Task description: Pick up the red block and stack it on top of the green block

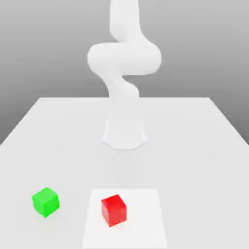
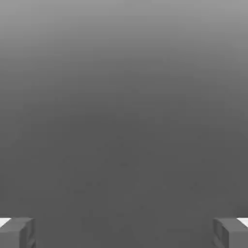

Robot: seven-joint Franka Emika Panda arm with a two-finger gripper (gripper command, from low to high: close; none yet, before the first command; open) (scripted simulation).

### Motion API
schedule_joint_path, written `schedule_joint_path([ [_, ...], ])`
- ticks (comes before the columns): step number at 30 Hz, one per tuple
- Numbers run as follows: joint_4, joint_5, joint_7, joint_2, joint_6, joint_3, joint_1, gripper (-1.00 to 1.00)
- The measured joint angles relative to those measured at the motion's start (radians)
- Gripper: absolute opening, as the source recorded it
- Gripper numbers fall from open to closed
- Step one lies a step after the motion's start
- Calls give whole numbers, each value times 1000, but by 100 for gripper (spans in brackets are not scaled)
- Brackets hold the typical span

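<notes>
pincer (image 2: 124,232) agape, partly out-of-frame

The red block (image 1: 114,210), low in the middle of the exterior view, looks smooth, like plain plastic. The green block (image 1: 46,202), at the lower left of that view, looks smooth too (both have flat, clean sides). The white arm (image 1: 125,56), at the top middle, looks smooth and rounded, like hard plastic. The big pale table (image 1: 189,160) looks smooth and matt. The white square (image 1: 143,219), at the bottom middle, looks flat and smooth (paper or plastic, I can't tell).
</notes>
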Motion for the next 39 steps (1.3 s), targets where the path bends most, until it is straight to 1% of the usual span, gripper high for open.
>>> schedule_joint_path([
  [13,-218,6,-311,478,255,-103,65,0],
  [20,-333,28,-491,732,389,-125,69,0],
  [23,-340,59,-538,841,469,-109,58,0],
  [26,-327,93,-566,950,559,-71,28,0],
  [27,-322,101,-573,982,586,-57,15,-100],
  [34,-321,101,-573,987,589,-53,11,-100],
  [39,-345,42,-529,831,458,-82,28,-100],
])
